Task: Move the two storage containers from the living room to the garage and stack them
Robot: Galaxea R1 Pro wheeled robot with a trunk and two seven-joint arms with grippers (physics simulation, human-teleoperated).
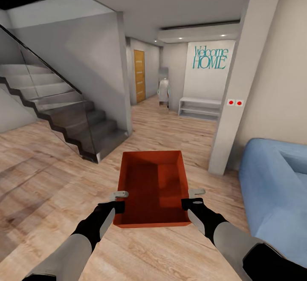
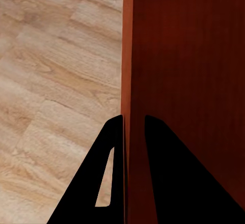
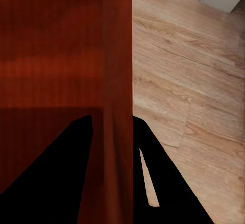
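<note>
Left gripper and right gripper are each pinching a side wall of the storage container, jaws closed thin on the rim, carrying it level over the plank floor. Sofa sits beside the container; wooden door is far ahead. Keeping both grips even should help.

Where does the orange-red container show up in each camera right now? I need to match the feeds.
Head view: storage container at lower centre, held between the left pincer and the right pincer.
Left wrist view: its side wall runs between the fingers.
Right wrist view: its opposite wall likewise.
Shared landmark: wood plank floor.
</note>
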